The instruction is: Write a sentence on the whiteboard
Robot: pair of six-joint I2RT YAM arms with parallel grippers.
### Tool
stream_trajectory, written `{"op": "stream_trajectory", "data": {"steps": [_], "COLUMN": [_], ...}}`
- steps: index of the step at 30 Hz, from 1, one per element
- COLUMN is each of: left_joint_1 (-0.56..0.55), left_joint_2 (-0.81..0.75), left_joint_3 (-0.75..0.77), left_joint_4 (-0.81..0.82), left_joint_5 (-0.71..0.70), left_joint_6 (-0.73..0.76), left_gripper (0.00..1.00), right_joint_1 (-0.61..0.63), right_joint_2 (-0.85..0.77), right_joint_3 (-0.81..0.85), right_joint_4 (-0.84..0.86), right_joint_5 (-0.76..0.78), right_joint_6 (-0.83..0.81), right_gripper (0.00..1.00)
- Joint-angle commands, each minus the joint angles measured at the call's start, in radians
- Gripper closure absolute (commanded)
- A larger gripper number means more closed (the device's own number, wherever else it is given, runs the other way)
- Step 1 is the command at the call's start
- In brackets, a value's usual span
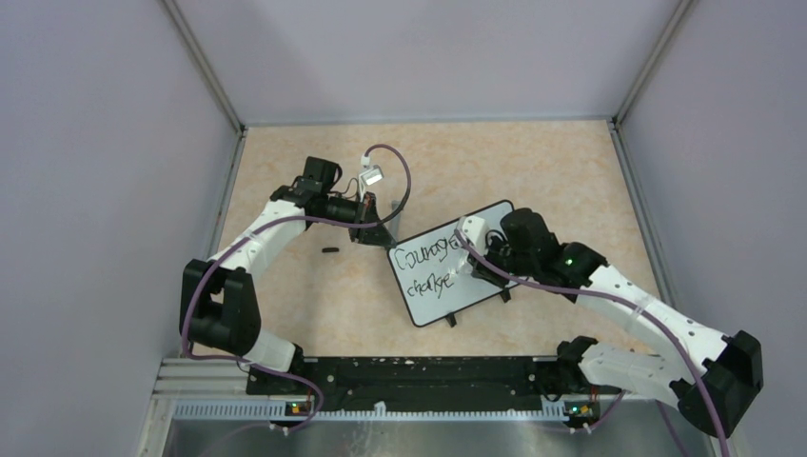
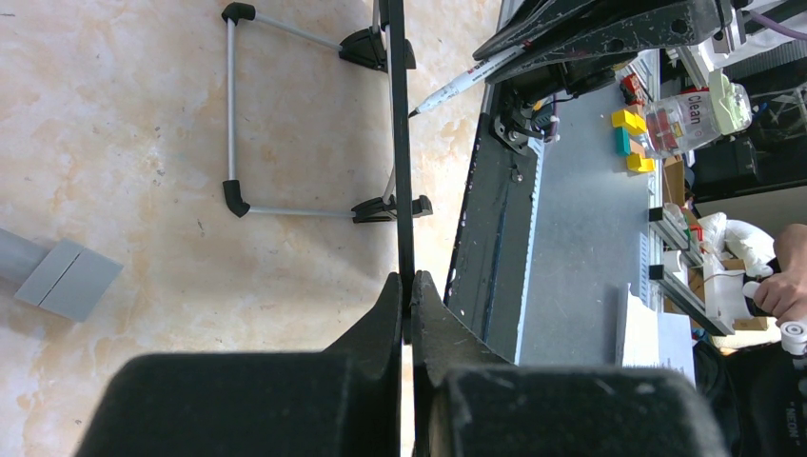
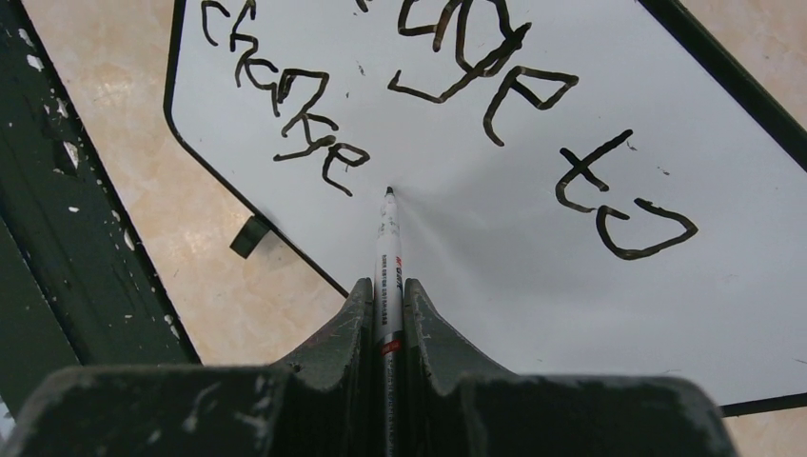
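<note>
Right claw point(image 3: 388, 290) holds marker point(image 3: 388, 238) at black-rimmed whiteboard point(image 3: 533, 286) reading "Courage to change".

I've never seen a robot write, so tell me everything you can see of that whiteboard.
The whiteboard is a flat white rectangle with rounded corners and a thin black rim, propped on a silver wire stand with black feet. Black handwriting reads "Courage to" and below it "change". The left gripper has its jaws shut on one edge; a marker in the right gripper points its tip at the surface.
</note>
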Motion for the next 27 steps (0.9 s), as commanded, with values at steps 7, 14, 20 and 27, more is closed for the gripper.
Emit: {"op": "stream_trajectory", "data": {"steps": [7,14,20,27], "left_joint_1": [-0.015,-0.015,-0.014,-0.015], "left_joint_2": [0.027,0.029,0.026,0.024], "left_joint_3": [0.006,0.009,0.01,0.009], "left_joint_4": [-0.001,-0.002,-0.003,-0.003], "left_joint_5": [-0.038,-0.037,-0.038,-0.037], "left_joint_6": [0.021,0.021,0.019,0.019], "left_gripper": [1.0,1.0,1.0,1.0], "right_joint_1": [-0.002,-0.034,-0.036,-0.035], "right_joint_2": [0.004,-0.03,-0.03,-0.042], "right_joint_3": [0.007,0.01,0.024,0.09], "right_joint_4": [0.034,-0.013,-0.02,-0.054], "right_joint_5": [0.058,0.089,0.091,-0.034], "right_joint_6": [0.003,-0.021,-0.019,-0.01], "right_gripper": [1.0,1.0,1.0,1.0]}}
